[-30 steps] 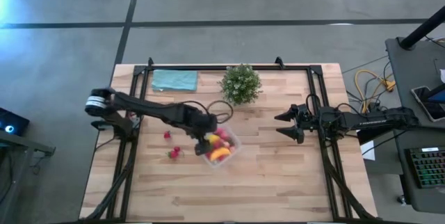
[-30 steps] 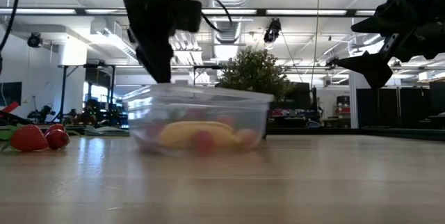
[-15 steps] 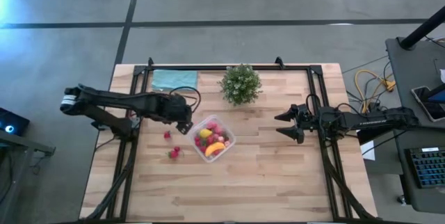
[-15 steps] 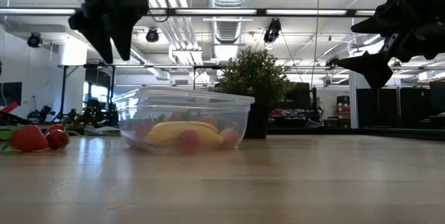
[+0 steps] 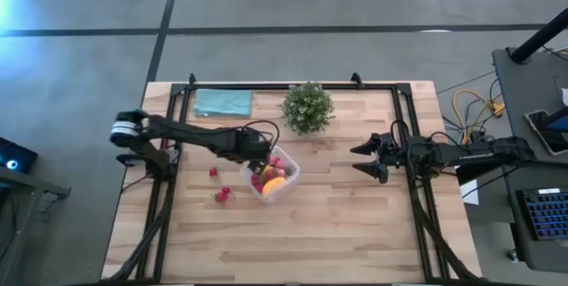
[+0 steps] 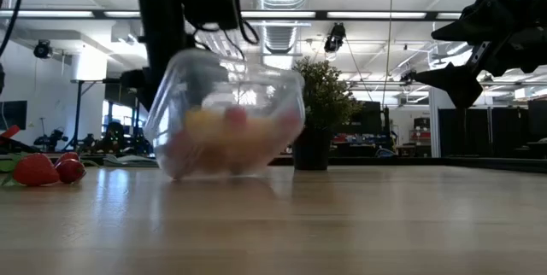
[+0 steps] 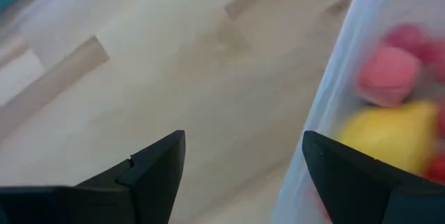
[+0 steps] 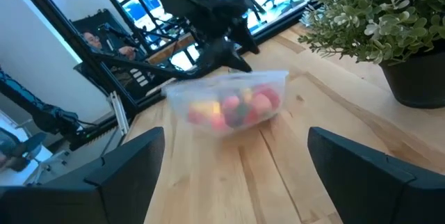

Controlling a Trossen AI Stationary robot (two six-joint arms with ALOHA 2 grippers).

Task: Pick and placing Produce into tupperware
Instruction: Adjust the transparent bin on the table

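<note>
The tupperware [image 5: 271,179], seen here tipped up off one edge, is the feature of interest. We find the left gripper [image 5: 258,157] hard against the container's left-hand wall, its fingers [image 7: 149,175] spread, one outside the clear wall and the other at or over the rim; nothing is pinched between them. Half a second earlier the gripper stood clear of the container, toward the table's left edge, and the container sat flat; it has since swung back in, and the low view now shows the tupperware tilted, its fruit [image 6: 226,125] heaped to one side. We judge this a nudge rather than a placement, with some risk of spilling what is already packed. The container lies near the table's middle, just in front of the potted plant [image 5: 307,107]. Loose strawberries [image 5: 221,195] still lie on the table [image 5: 355,224] toward its left edge, so the task is unfinished. The right gripper [image 5: 366,157] waits near the right edge, fingers spread, unmoved.
</note>
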